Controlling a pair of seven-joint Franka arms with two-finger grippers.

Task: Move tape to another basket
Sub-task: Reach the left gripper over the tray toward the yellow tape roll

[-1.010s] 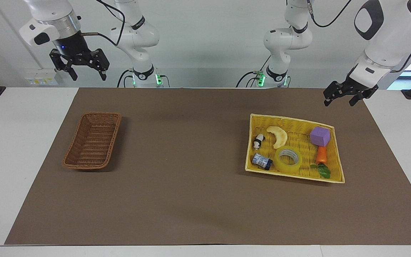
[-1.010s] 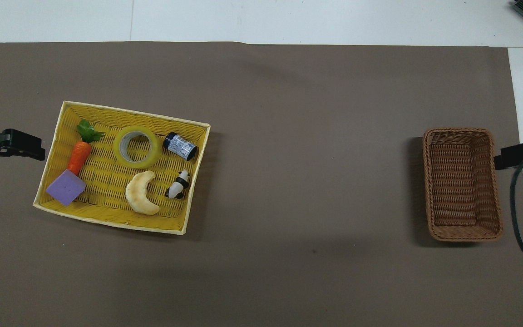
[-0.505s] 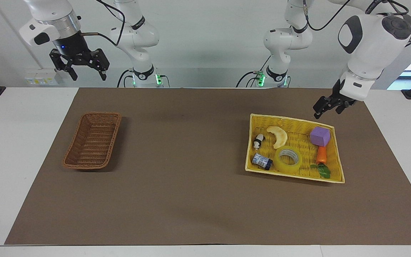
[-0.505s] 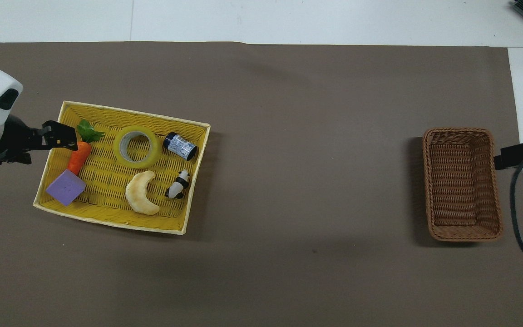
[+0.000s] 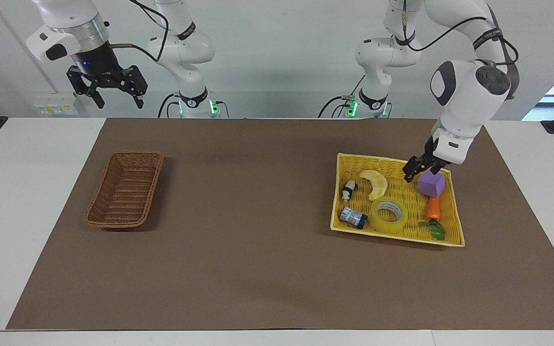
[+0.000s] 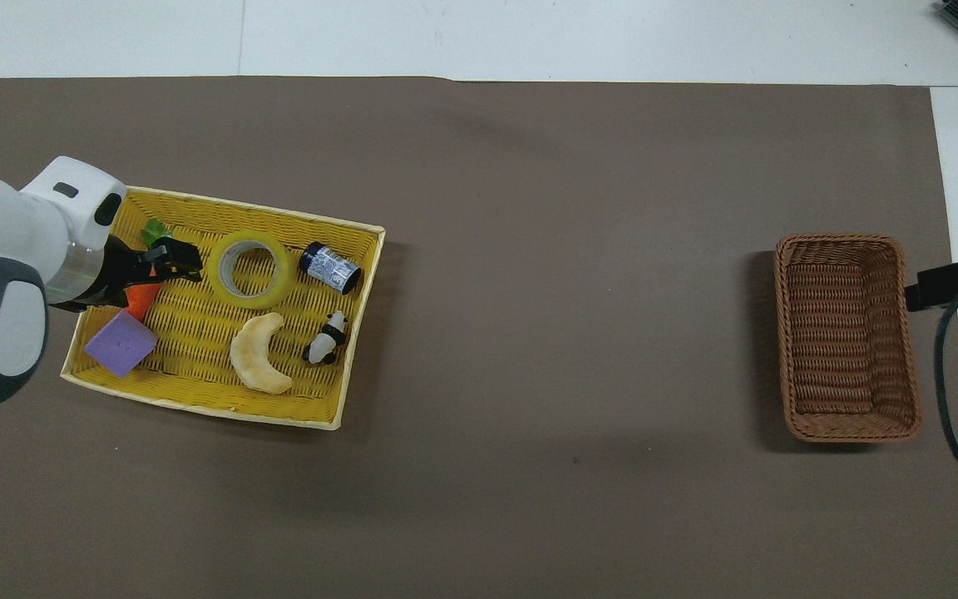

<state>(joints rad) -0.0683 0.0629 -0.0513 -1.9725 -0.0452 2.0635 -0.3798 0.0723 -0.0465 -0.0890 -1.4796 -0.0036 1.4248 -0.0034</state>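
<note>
We see the left gripper (image 5: 417, 171) up in the air over the yellow tray (image 5: 455, 211), its fingers apart and holding nothing, hanging just beside the purple cube (image 5: 432, 183). Under and past the cube from the claw lies the carrot (image 5: 433, 209). The tape (image 5: 389, 216) sits flat in the tray, apart from the claw, below it in this view. The banana slice (image 5: 375, 183) lies beside the claw toward the right arm's end, then the panda figure (image 5: 348, 190) and a small can (image 5: 354, 217). The right gripper (image 5: 113, 93) waits, raised and open, well apart from all this, with the basket (image 5: 125, 189) on the brown mat (image 5: 258, 216) below it.
</note>
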